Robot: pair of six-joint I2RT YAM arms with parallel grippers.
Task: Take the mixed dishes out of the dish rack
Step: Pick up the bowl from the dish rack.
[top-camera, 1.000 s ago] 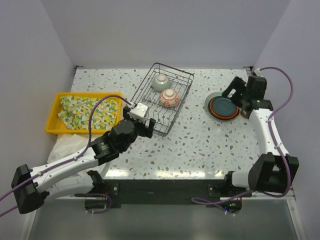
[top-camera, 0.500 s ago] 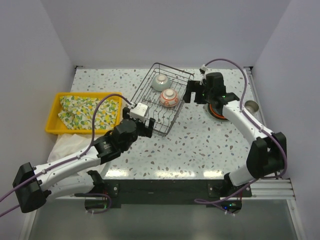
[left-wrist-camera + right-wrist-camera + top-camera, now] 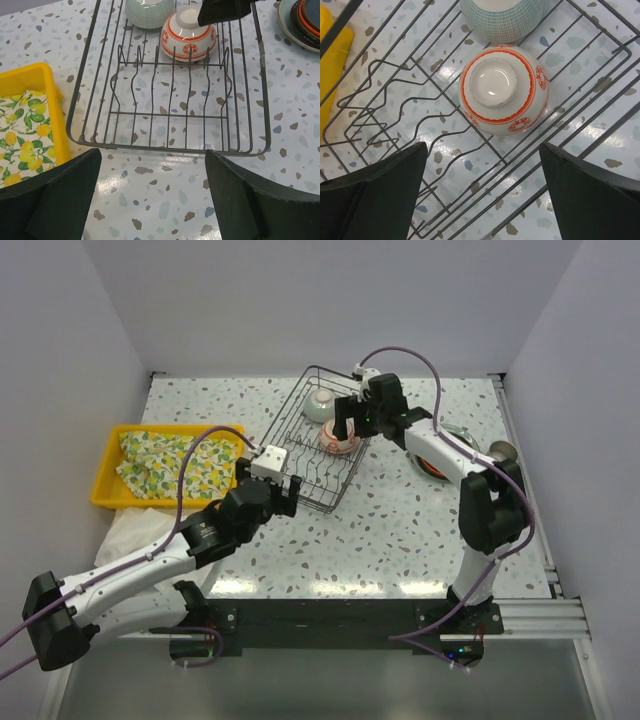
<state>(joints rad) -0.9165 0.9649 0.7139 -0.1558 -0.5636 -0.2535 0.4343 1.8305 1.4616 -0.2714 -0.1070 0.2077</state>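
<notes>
Red-patterned bowl (image 3: 503,90), sitting upturned in the middle of the dish rack (image 3: 170,147) at 6 o'clock of the celadon bowl (image 3: 502,17), is being hovered over by the right gripper (image 3: 482,150), jaws apart, brought across from the plate stack (image 3: 304,21) at 3 o'clock, so its pickup is being prepared.

no readable text, no labels, no brand marks, no numbers in any view
</notes>
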